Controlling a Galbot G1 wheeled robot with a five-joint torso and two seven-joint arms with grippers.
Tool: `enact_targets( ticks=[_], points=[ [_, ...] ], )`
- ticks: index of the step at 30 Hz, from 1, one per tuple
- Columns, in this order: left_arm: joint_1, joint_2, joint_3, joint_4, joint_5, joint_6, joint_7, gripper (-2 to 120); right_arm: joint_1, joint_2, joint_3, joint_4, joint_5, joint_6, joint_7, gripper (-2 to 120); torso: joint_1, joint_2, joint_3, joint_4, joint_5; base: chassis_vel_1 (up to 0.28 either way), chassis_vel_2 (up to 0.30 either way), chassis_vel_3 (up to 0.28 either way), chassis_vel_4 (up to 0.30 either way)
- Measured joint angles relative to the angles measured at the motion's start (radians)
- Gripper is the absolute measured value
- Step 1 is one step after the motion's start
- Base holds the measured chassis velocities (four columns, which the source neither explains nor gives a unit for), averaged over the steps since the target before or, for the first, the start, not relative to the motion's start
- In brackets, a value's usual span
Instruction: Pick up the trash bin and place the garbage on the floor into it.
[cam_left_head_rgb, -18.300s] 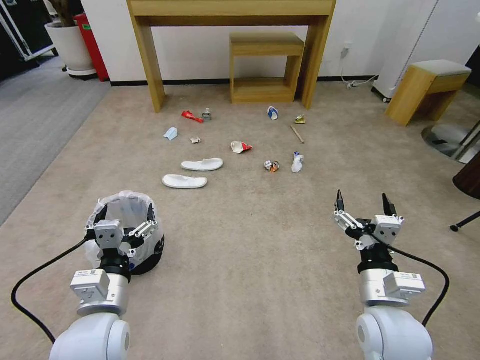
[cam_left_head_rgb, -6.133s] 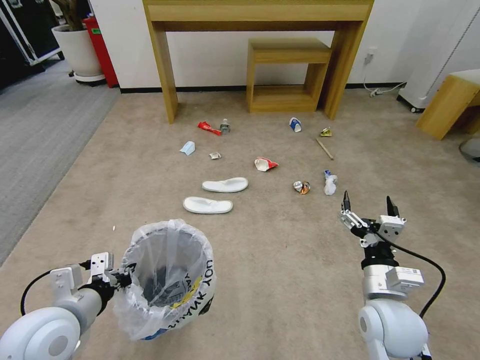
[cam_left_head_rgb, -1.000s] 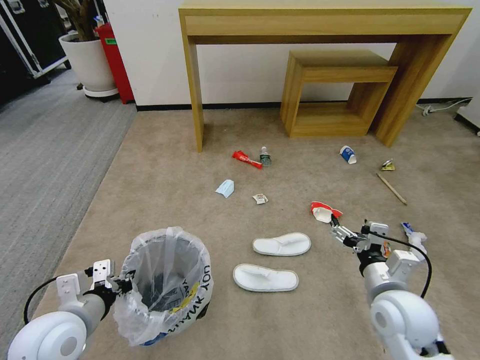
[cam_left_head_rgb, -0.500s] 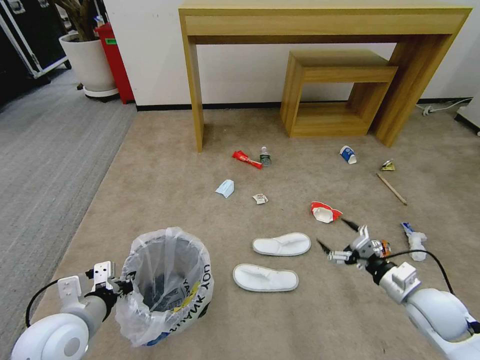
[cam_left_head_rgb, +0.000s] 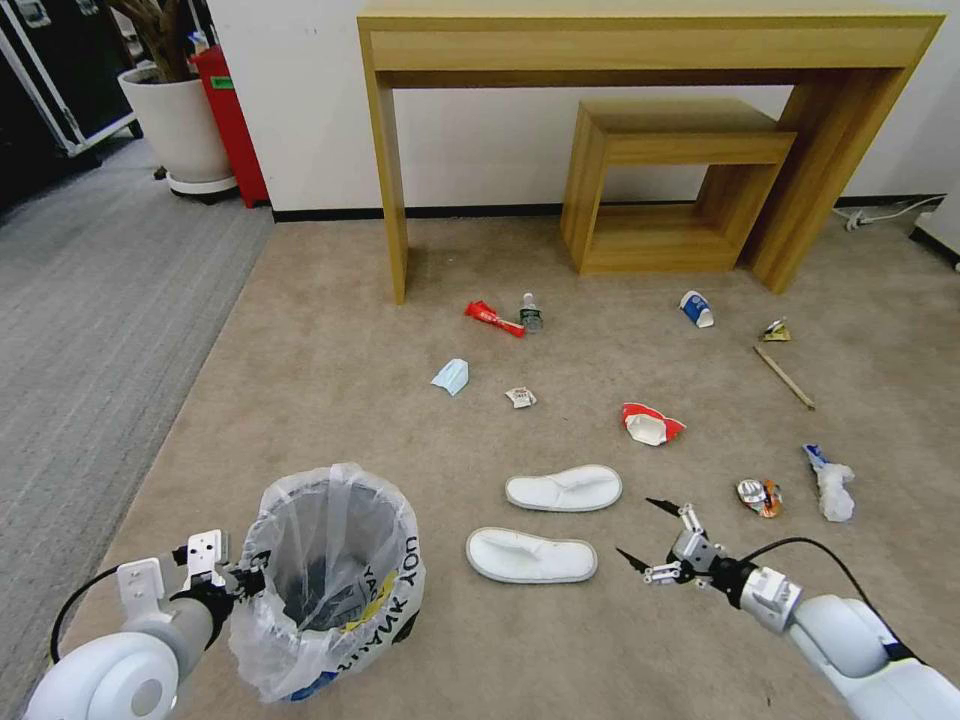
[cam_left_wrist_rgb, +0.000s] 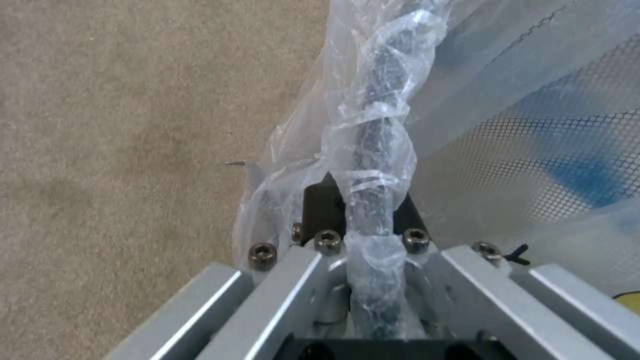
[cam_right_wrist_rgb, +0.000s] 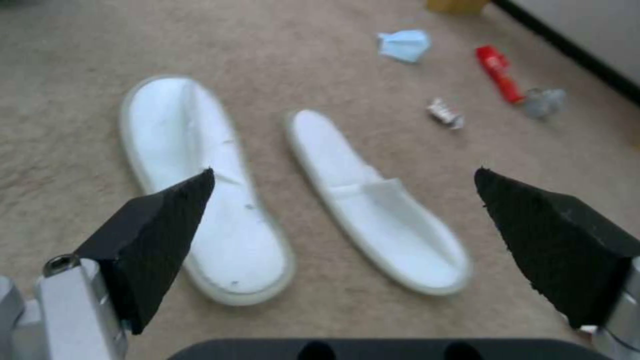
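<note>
Right claw (cam_left_head_rgb: 638, 530) spread wide, low over the floor (cam_left_head_rgb: 330, 330), tips aimed at the near slipper (cam_left_head_rgb: 531, 556) just beside it, likely lined up to grab it first. Far slipper (cam_left_head_rgb: 563, 488) lies just beyond. Left claw (cam_left_head_rgb: 222, 577) clamped on the trash bin (cam_left_head_rgb: 335, 575) rim through the bag, holding it upright and open, presumably ready for drops. Rest of the garbage scattered toward the wooden console: mask (cam_left_head_rgb: 451, 376), red wrapper (cam_left_head_rgb: 492, 318), crushed can (cam_left_head_rgb: 759, 496).

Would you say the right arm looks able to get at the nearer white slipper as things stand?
Probably yes. The right pincer hangs open just beside the nearer white slipper, aimed towards it, with bare carpet between them. The left pincer is busy gripping the trash bin.
</note>
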Motion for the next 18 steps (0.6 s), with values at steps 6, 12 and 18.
enact_targets(
  ticks=[6, 12, 18],
  points=[
    [-0.002, -0.003, 0.0, 0.006, 0.0, 0.0, 0.0, 0, 0.101, 0.026, -0.104, -0.117, -0.001, 0.028, -0.038, 98, 0.0, 0.0, 0.0, 0.0, 0.0, 0.0, 0.0, 0.0, 0.0],
    [0.002, -0.01, -0.001, 0.006, 0.002, 0.0, 0.0, 0, 0.17, 0.058, -0.181, -0.205, -0.007, 0.048, -0.043, 95, 0.0, 0.0, 0.0, 0.0001, 0.0, 0.0, 0.0, 0.0, 0.0],
    [0.008, -0.02, -0.003, 0.005, 0.008, 0.0, 0.001, 0, 0.237, 0.102, -0.258, -0.29, -0.019, 0.051, -0.029, 96, 0.0, 0.0, 0.0, 0.0001, 0.0001, 0.0, 0.0, 0.0, 0.0]
  ],
)
